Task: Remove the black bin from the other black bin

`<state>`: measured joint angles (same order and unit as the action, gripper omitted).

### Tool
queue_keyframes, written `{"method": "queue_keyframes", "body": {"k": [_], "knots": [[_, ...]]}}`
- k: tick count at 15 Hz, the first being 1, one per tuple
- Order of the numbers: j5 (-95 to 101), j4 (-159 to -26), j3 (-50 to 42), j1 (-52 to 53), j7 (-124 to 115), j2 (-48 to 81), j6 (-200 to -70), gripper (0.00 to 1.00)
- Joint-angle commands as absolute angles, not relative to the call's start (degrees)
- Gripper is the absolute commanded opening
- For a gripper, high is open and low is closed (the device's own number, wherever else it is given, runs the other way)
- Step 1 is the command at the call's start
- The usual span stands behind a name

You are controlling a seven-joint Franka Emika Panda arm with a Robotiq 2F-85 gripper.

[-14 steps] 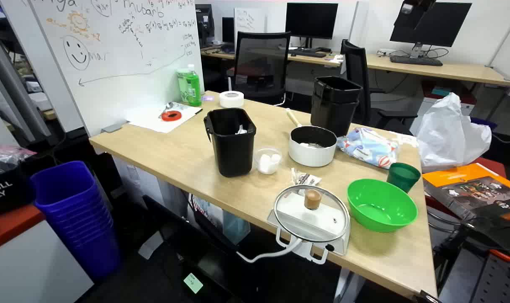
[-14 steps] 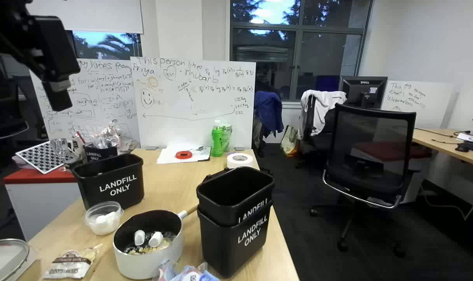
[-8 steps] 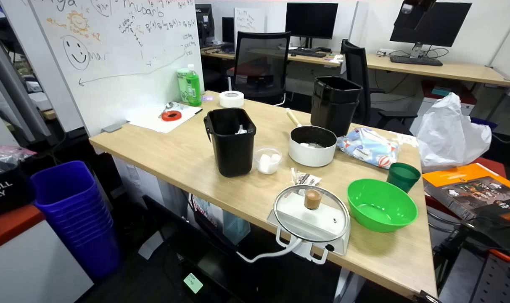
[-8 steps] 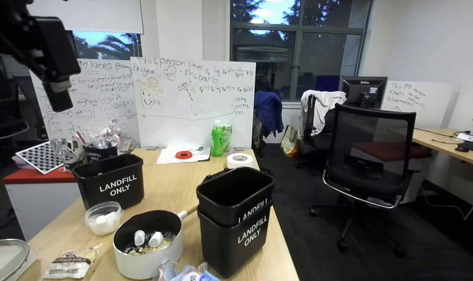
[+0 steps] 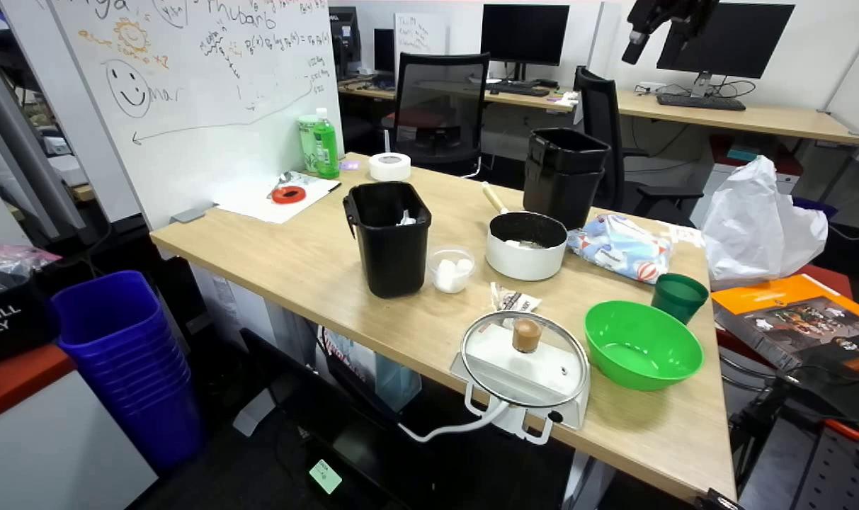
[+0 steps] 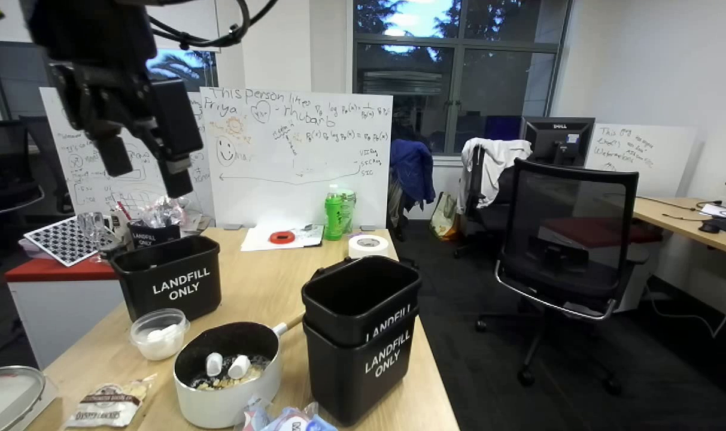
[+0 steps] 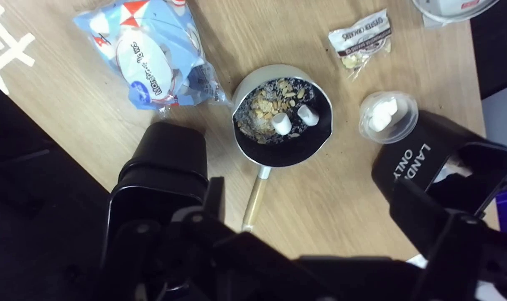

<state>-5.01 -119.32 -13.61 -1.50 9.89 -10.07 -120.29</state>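
Note:
The black bin [image 6: 337, 322] is nested in the top of the other black bin [image 6: 363, 377]; both carry white LANDFILL lettering. The stack stands upright at the table's edge. In an exterior view the upper bin [image 5: 571, 157] and the lower bin [image 5: 558, 195] show behind the pot. In the wrist view the stack is at left, the lower bin [image 7: 171, 146] partly seen and the upper bin [image 7: 149, 205] partly hidden by a finger. My gripper [image 6: 146, 170] is open and empty, high above the table and apart from the bins; its fingers stand wide apart in the wrist view [image 7: 309, 187].
A white pot [image 6: 228, 392] with a handle stands beside the stack. A separate black bin [image 5: 394, 248] with white stuff inside, a clear tub [image 5: 452, 270], a marshmallow bag [image 5: 624, 248], a glass lid [image 5: 525, 358] and a green bowl [image 5: 641, 347] are on the table.
My gripper has moved further into view, rightward in one exterior view and leftward in the other, and both fingers now show. The bins and the table objects have not moved.

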Motion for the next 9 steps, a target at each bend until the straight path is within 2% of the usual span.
{"method": "queue_keyframes", "body": {"k": [1,5,8,9], "knots": [[-7.08,-113.80,-11.98,-4.11,3.20,-2.76,-122.43,1.00],[-6.31,-109.32,-11.92,-5.53,-4.14,5.32,-127.08,1.00],[-6.87,-106.08,-12.14,-6.56,-11.18,10.44,-125.41,1.00],[-5.80,-108.94,-11.72,-6.61,-7.85,7.94,-127.00,1.00]]}}
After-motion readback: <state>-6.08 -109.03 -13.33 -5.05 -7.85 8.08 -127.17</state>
